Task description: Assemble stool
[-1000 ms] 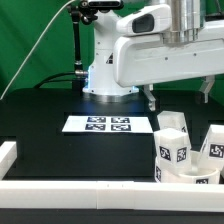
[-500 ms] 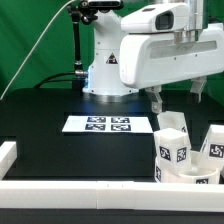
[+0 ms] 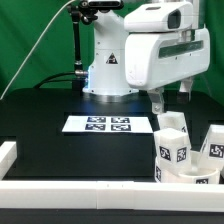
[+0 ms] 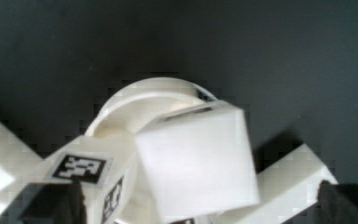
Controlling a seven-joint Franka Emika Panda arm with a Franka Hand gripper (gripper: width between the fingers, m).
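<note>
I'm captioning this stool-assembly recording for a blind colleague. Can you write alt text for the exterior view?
A white robot arm's open end effector hangs empty above white stool parts bearing black-and-white tags, clustered at the exterior view's lower right on a black table. A flat marker board lies mid-table, a white border rail runs along the near edge, and a green backdrop stands behind.

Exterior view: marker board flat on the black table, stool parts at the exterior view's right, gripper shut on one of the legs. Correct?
One thing is wrong: the gripper is open and holds nothing; it hangs above the stool parts without touching them, as the exterior view shows. The marker board does lie flat on the black table, and the parts do sit at the exterior view's right.
</note>
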